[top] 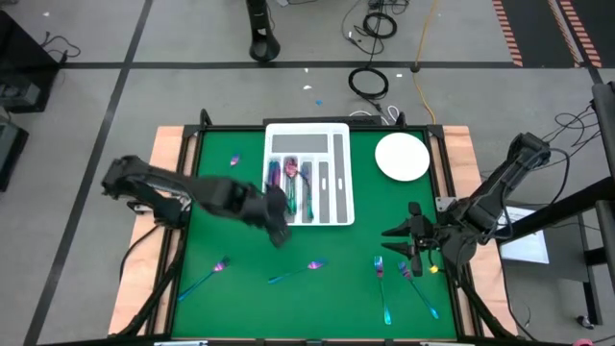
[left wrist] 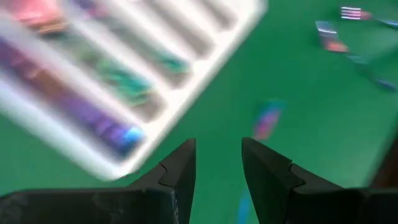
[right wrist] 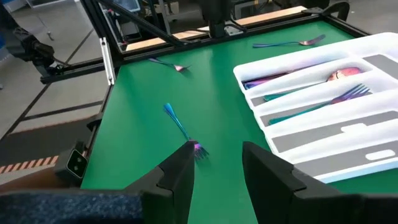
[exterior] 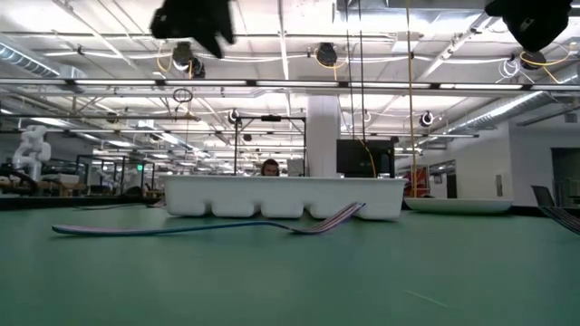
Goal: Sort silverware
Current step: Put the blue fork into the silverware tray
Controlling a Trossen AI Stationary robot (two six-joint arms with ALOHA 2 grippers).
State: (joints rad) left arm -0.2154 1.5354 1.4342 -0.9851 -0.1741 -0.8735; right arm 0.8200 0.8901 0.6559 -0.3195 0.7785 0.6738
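Observation:
Several iridescent pieces of silverware lie flat in the white tray [top: 338,183], among them a spoon [right wrist: 339,74] and a fork [right wrist: 348,94]. More silverware lies loose on the green mat: a spoon [top: 208,273], a piece [top: 300,270] near the middle, a fork [top: 381,279] and another piece [top: 420,289] at the near right, and one [top: 233,160] left of the tray. My left gripper [top: 281,234] hangs open above the mat, by the tray's near left corner [left wrist: 118,165]. My right gripper [top: 389,242] stands open above the mat's right side, holding nothing.
A round white plate [top: 402,157] sits at the far right of the mat, beside the tray. Black frame rails and wooden boards edge the mat [top: 240,308]. The open stretches of the mat are to the left of the tray and along the near side between the loose pieces.

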